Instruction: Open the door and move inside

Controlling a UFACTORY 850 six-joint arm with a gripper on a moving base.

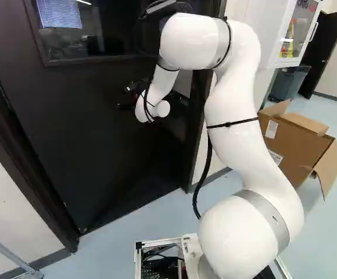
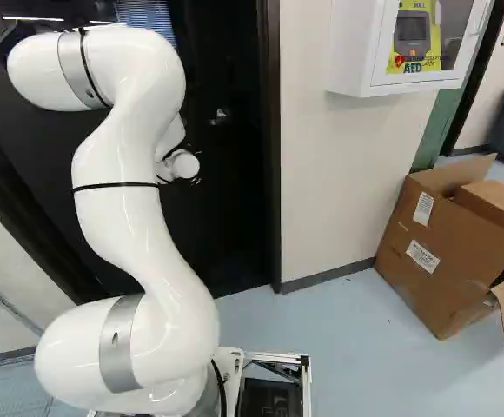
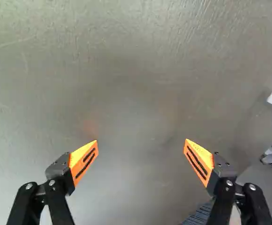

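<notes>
Left base view: the flat, dark door spans left to middle, with a window high up; the end effector is near it. Right base view: beside a pale wall. Wrist view: scuffed, grey-brown surface ahead of spread fingers.
</notes>
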